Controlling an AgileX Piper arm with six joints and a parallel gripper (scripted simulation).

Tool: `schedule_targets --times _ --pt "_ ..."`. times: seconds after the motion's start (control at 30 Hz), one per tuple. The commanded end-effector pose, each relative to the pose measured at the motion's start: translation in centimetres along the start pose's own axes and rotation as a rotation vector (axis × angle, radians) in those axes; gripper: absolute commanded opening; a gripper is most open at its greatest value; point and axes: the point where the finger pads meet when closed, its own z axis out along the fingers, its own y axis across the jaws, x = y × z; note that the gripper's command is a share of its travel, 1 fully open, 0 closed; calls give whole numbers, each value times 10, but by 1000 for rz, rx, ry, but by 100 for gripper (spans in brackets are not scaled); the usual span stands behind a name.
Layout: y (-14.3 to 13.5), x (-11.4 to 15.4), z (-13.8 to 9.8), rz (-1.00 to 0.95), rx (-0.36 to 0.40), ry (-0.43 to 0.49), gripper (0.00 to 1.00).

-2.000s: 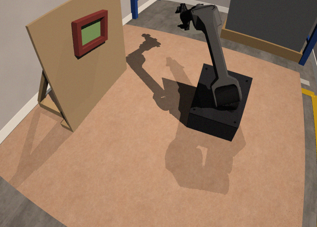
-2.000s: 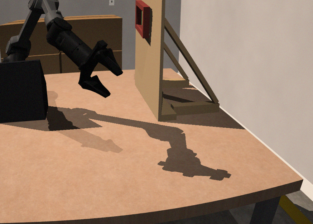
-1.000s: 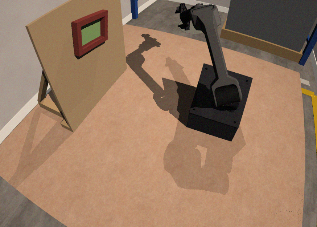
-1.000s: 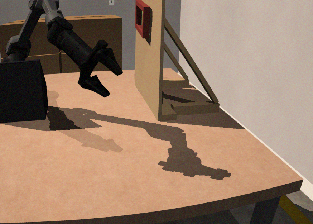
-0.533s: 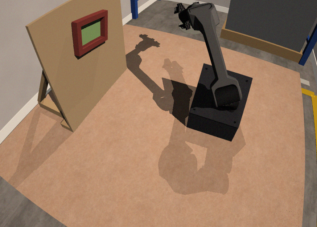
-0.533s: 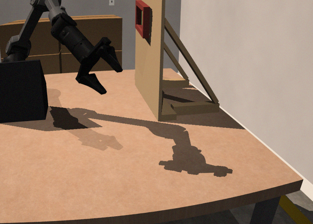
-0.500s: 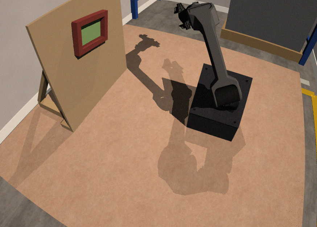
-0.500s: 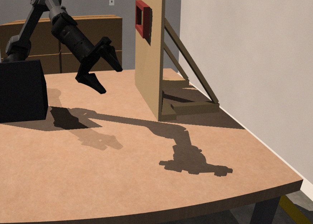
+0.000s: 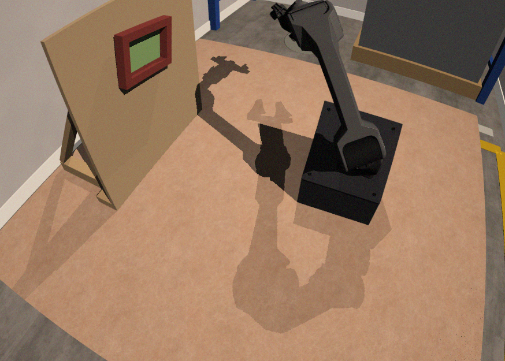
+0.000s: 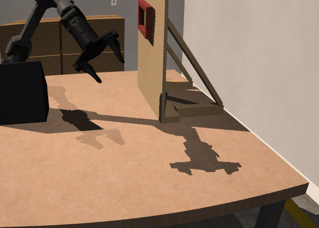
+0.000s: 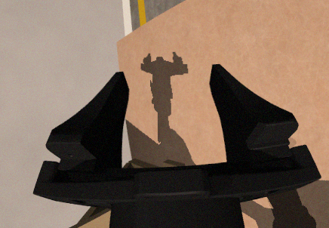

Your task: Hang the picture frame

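Observation:
A red picture frame [image 9: 143,51] with a green centre hangs high on the upright tan board [image 9: 122,104]. It hangs crooked against the board's top edge, its right side too low. In the exterior view the frame [image 10: 145,18] stands a little off the board's face. The screw is hidden behind it. My gripper [image 10: 109,65] is wide open and empty, in the air well away from the board, its fingers pointing down toward the table. The wrist view shows both open fingers over the table and the wall. The frame is not in the wrist view.
The arm's black base block [image 9: 351,165] stands on the table to the right of the board. Wooden braces [image 10: 193,91] prop the board from behind. A wall runs close behind the board. Boxes [image 10: 77,45] stand beyond the table.

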Motion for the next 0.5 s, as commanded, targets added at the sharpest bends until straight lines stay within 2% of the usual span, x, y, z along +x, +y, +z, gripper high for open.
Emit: schedule_targets --times 0.0,0.17,0.23,0.47 --pt "5 -1 -7 -62 2 -29 100" --pt "20 -2 -27 -263 1 -115 100" --pt "20 -2 -27 -263 1 -115 100" --pt "51 1 -62 -576 -28 -249 100"
